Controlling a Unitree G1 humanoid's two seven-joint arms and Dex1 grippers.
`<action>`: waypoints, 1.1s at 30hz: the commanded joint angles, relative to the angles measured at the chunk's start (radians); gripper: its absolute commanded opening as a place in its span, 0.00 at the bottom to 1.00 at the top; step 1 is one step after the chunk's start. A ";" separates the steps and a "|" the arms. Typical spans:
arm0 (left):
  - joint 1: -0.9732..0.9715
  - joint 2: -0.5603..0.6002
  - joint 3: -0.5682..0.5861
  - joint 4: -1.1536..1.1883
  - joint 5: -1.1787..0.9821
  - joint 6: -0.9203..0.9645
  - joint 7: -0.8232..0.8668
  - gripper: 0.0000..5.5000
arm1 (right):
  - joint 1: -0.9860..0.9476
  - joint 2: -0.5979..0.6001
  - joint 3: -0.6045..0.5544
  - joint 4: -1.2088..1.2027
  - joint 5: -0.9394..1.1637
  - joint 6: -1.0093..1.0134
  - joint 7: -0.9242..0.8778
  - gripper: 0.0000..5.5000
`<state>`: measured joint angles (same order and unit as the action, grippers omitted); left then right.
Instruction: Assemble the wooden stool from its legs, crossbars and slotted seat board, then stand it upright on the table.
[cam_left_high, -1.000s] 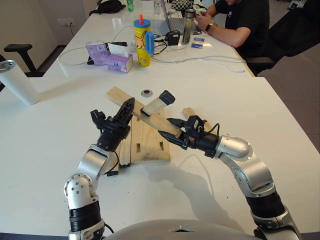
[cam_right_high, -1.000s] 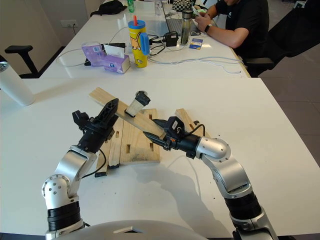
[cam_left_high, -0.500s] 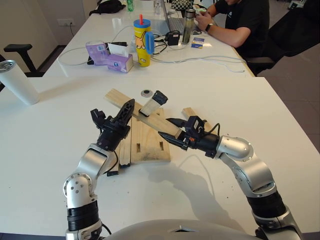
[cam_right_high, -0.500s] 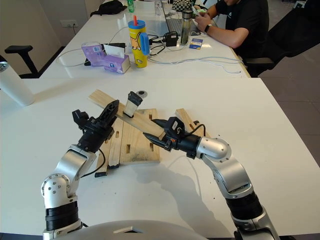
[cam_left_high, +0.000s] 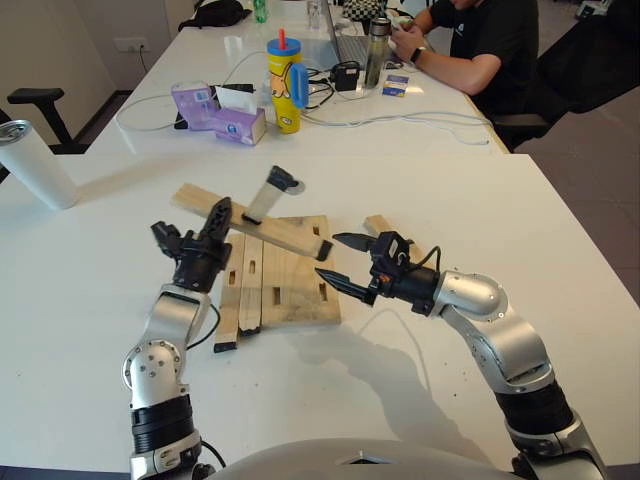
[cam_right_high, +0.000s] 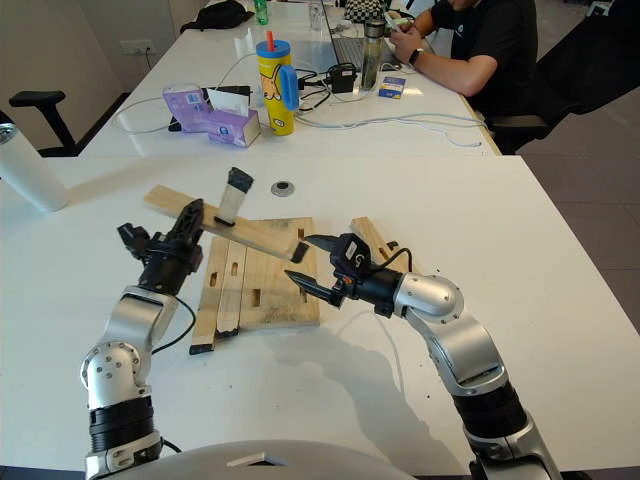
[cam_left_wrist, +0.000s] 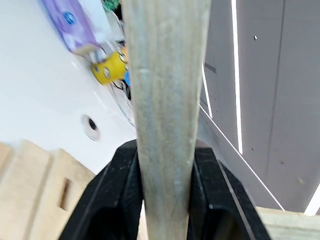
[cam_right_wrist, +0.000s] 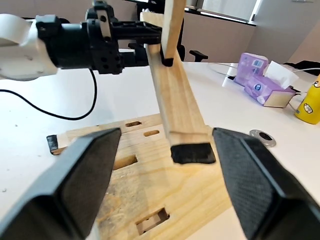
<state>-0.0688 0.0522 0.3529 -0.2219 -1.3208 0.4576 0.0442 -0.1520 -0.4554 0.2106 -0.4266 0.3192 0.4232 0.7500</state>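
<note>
My left gripper (cam_left_high: 213, 222) is shut on a long wooden leg (cam_left_high: 262, 227), held tilted above the table's left-centre. A short black-tipped crossbar (cam_left_high: 266, 193) sticks up out of that leg. In the left wrist view the wood (cam_left_wrist: 165, 100) sits clamped between the black fingers (cam_left_wrist: 120, 190). The leg's black-capped end (cam_right_wrist: 192, 152) hangs over the slotted seat board (cam_left_high: 300, 285), which lies flat. My right gripper (cam_left_high: 328, 255) is open just right of that end, not touching it. Two more legs (cam_left_high: 238, 295) lie flat along the board's left side. Another wooden piece (cam_left_high: 376, 224) lies behind the right gripper.
A white tumbler (cam_left_high: 35, 165) stands at the far left. Purple tissue boxes (cam_left_high: 215, 110), a yellow cup (cam_left_high: 285, 85) and cables lie on the table behind. A round grommet (cam_right_high: 283, 187) sits just beyond the wood. The near table surface is bare white.
My right gripper has let go of the leg's end and opened. The left gripper has carried the leg with its crossbar to the left.
</note>
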 joint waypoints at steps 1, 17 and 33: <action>-0.058 0.038 0.079 0.048 0.016 -0.049 0.005 0.19 | 0.008 -0.082 0.057 0.031 -0.038 -0.025 0.096 0.62; -0.088 0.031 0.077 0.073 0.034 -0.024 -0.003 0.19 | -0.175 0.063 0.298 0.593 -0.385 -0.261 0.063 0.62; -0.127 0.076 -0.019 0.194 0.357 -0.066 -0.151 0.19 | -0.167 0.175 0.214 0.639 -0.370 -0.223 -0.064 0.62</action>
<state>-0.1532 0.1094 0.3388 -0.0551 -0.9967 0.4057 -0.0840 -0.3562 -0.2853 0.4325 0.2215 -0.0615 0.1665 0.6708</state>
